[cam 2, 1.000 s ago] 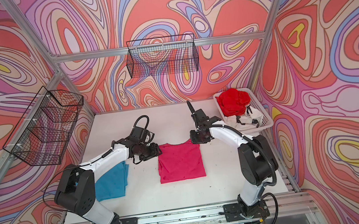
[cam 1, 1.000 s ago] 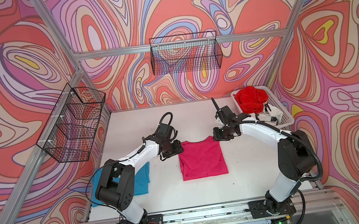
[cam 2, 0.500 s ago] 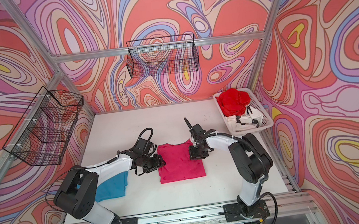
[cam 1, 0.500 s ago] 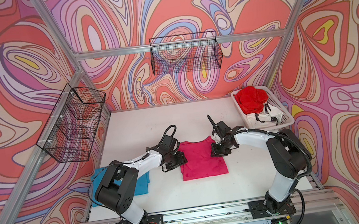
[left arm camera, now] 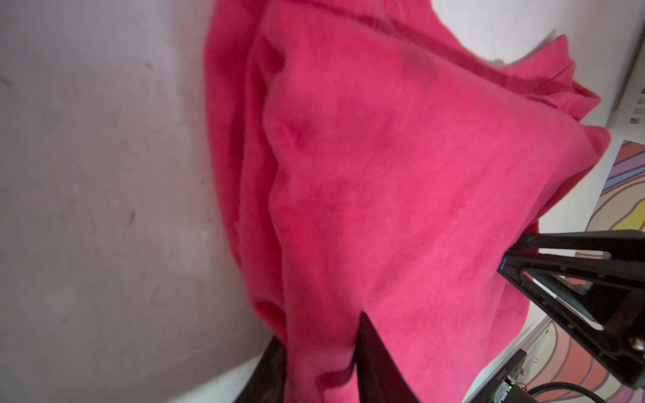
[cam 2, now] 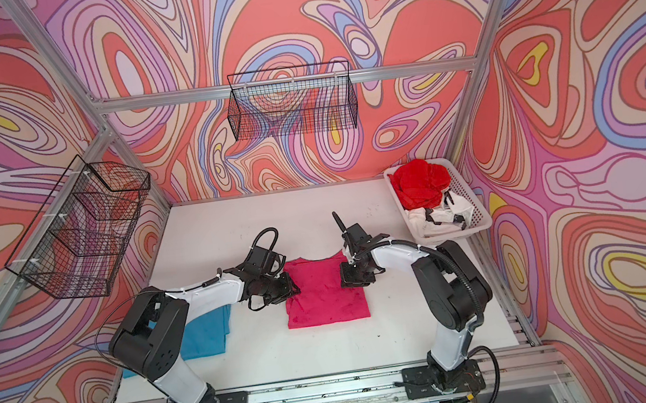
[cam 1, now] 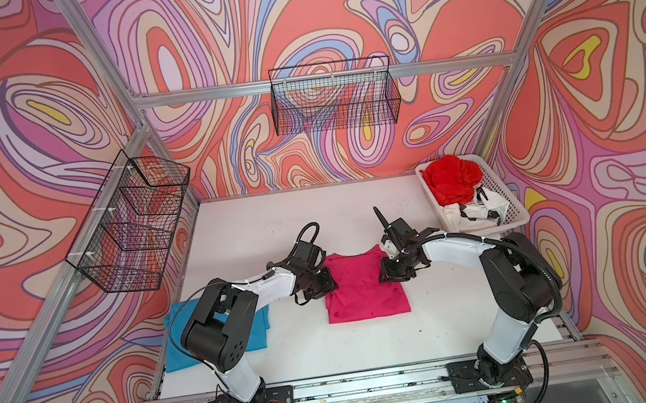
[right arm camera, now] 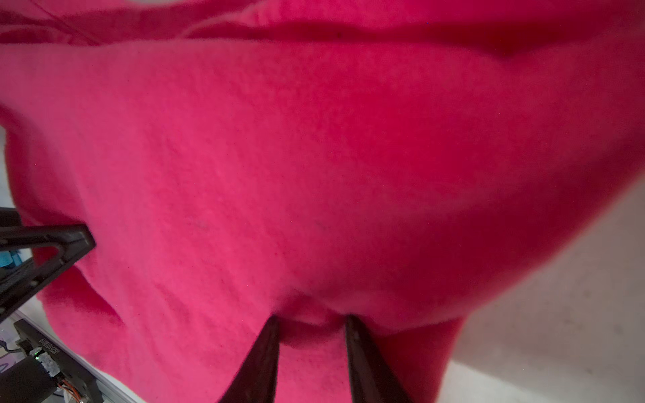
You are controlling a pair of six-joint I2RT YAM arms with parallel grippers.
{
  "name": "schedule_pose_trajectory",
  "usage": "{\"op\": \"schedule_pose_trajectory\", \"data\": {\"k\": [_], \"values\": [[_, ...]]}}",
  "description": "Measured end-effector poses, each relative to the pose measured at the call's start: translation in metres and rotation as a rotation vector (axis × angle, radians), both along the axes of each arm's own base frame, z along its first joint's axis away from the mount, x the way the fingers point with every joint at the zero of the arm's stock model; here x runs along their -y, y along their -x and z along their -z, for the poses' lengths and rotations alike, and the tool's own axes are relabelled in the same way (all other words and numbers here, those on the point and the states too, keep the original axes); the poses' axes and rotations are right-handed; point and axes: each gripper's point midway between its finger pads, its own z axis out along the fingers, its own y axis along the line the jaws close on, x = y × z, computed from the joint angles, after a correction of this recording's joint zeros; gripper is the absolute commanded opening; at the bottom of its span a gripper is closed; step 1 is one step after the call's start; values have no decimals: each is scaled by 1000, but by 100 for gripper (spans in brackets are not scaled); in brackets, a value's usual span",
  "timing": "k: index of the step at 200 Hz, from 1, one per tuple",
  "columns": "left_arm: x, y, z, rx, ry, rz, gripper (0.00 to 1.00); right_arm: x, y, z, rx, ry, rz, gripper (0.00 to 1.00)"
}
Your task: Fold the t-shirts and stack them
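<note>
both side edges of the magenta shirt (cam 1: 365, 289), lying half-folded at the middle of the surface (cam 1: 274, 225), each have a pincer at them: the left pincer (cam 1: 328, 284) has narrowed onto one, the right pincer (cam 1: 390, 274) is still part open at the other. soft, limp cloth will sag, so take the side hems together. a second ago both sat nearer its far corners.

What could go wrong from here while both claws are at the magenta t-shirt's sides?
The left claw is closing on only a small bunch at the edge of the magenta t-shirt, and the right claw is still part open; layers may slip out when lifted. Uneven lifting could skew the fold. The left arm hangs over the folded teal t-shirt and might ruffle it.
</note>
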Motion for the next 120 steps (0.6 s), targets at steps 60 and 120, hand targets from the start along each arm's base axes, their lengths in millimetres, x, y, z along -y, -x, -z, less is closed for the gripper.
{"op": "schedule_pose_trajectory", "data": {"k": [60, 120], "values": [[4, 1, 3, -9, 1, 13, 0, -1, -1, -1, 3, -6, -1, 37], [-11, 13, -7, -34, -63, 56, 0, -11, -17, -33, 37, -22, -14, 63]]}}
